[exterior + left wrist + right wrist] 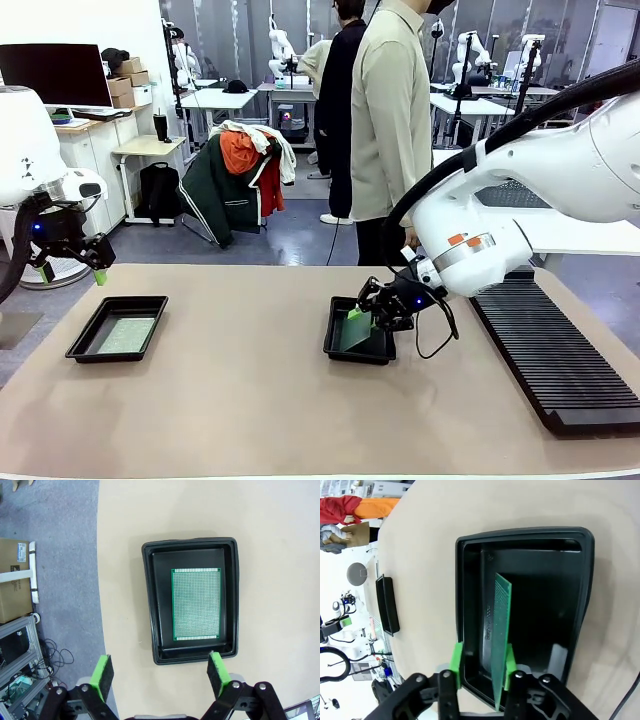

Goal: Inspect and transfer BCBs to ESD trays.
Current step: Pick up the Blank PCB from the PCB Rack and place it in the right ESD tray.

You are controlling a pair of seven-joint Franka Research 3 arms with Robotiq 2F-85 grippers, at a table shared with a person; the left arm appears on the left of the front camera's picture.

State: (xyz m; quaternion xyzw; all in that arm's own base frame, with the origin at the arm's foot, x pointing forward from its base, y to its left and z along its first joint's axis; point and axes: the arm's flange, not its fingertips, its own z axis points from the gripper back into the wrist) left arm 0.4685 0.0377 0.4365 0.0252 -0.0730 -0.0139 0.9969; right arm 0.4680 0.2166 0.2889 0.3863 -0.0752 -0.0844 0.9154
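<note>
A: Two trays are set on the counter [250, 400]. Where is each board found?

B: One board [196, 604] is laid flat in the left tray [149, 605], below the left pincer [160, 672], whose fingers are spread wide and touch nothing.

A: And the other?

B: It [500, 630] is stood on edge, tilted, in the right tray [465, 605], between the right pincer's [481, 665] pads. A firm pinch cannot be told; one pad sits apart.

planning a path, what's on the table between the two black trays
Nothing: in the front view only bare tan tabletop lies between the left tray and the right tray.
</note>
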